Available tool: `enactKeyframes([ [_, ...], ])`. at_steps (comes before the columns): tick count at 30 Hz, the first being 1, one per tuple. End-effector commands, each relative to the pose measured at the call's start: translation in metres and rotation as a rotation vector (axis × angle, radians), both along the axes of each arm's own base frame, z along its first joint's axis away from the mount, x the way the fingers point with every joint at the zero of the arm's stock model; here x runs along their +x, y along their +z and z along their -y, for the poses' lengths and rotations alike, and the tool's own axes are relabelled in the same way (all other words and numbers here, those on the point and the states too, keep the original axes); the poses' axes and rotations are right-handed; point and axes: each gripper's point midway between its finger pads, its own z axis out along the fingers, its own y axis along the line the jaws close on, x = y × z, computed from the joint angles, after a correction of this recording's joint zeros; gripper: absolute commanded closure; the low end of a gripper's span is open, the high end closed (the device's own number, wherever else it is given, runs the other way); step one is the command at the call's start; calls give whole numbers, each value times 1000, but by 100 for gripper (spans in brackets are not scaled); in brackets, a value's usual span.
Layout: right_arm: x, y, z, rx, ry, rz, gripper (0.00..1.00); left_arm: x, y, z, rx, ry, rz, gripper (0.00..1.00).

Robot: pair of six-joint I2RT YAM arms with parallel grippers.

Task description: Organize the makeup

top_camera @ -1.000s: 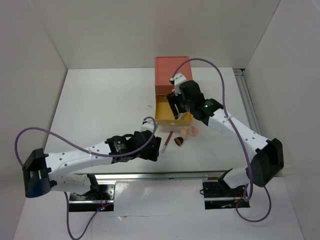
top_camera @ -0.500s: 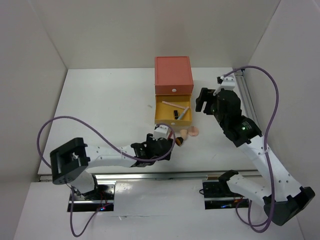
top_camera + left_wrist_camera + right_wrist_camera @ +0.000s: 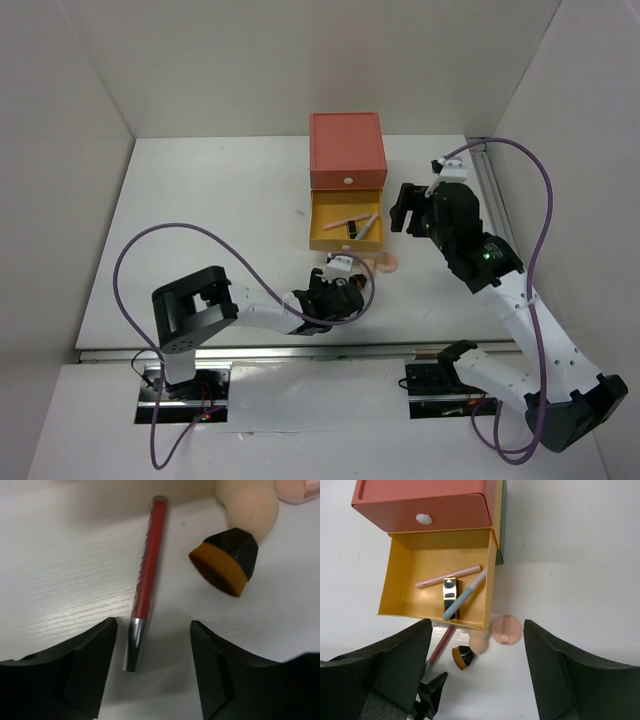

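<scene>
My left gripper (image 3: 153, 630) sits low over the white table (image 3: 200, 220) with its jaws spread fairly wide and nothing in them. The silver end of a slim red tube (image 3: 146, 575) lies between the 2 fingertips, nearer the left-hand one in the wrist view, and I cannot tell whether it touches either. Just to the right of the tube lies a stubby black brush (image 3: 227, 560) with orange-tan bristles, its black end against a peach egg-shaped sponge (image 3: 248, 502). A round pink sponge (image 3: 506, 630) sits just beside that. All 4 pieces rest on the table in front of the drawer box (image 3: 346, 150), whose coral top drawer is shut and whose yellow drawer (image 3: 405, 585) is pulled open. In the yellow drawer I see 3 items: a pink pencil (image 3: 449, 577) lying across it, a black-and-gold lipstick (image 3: 450, 591) below that, and a blue pencil (image 3: 467, 592) slanting toward the drawer's right wall. My right gripper (image 3: 404, 208) hangs above the table to the right of the box, jaws wide apart and empty.
</scene>
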Motion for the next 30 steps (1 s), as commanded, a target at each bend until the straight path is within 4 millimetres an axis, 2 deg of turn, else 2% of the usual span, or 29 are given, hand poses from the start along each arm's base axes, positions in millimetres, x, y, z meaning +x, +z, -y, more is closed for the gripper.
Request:
enactKeyframes([
  [1, -4, 0, 6, 9, -14, -3, 19, 13, 3, 15, -9, 20, 49, 30],
  [3, -6, 1, 7, 8, -14, -4, 19, 14, -2, 17, 21, 14, 43, 45],
  [6, -8, 0, 8, 9, -14, -2, 19, 9, -9, 16, 19, 17, 13, 57],
  [8, -13, 4, 11, 11, -23, 12, 19, 3, -19, 2, 45, 34, -12, 66],
  [10, -15, 6, 14, 17, -35, 13, 19, -3, -15, 0, 12, 33, -31, 72],
  [12, -17, 4, 15, 17, -35, 13, 19, -10, -19, -15, 37, 36, -55, 87],
  [14, -19, 7, 15, 21, -35, 23, 19, -17, -9, -18, 21, 39, -61, 99],
  [15, -19, 2, 16, 17, -35, 13, 19, -23, -11, -32, 70, 40, -78, 100],
  [16, -19, 2, 16, 17, -35, 13, 19, -29, -7, -32, 67, 30, -93, 100],
  [17, -19, 2, 16, 17, -35, 13, 19, -37, 5, -33, 57, -3, -93, 100],
  [20, -17, -1, 18, 16, -44, 12, 19, -61, 16, -38, 108, -140, -174, 100],
  [21, -17, -1, 18, 16, -44, 12, 19, -73, 33, -32, 89, -214, -167, 100],
  [22, -17, -1, 18, 16, -44, 12, 19, -83, 41, -30, 87, -270, -184, 100],
  [23, -17, -1, 18, 16, -44, 12, 19, -90, 43, -40, 148, -341, -199, 100],
  [24, -15, -5, 17, 12, -44, 4, 19, -98, 55, -35, 140, -406, -203, 100],
  [25, -14, -6, 20, 12, -55, 4, 19, -104, 75, -30, 101, -476, -190, 100],
  [26, -11, -10, 20, 5, -63, -3, 19, -114, 82, -26, 72, -549, -210, 100],
  [27, -11, -10, 23, 5, -72, -3, 19, -116, 96, -22, 68, -618, -177, 100],
  [28, -9, -17, 25, -4, -81, -22, 19, -114, 120, -15, 18, -654, -123, 100],
  [30, -5, -18, 27, -4, -91, -22, 19, -105, 147, -8, 17, -701, -16, 100],
])
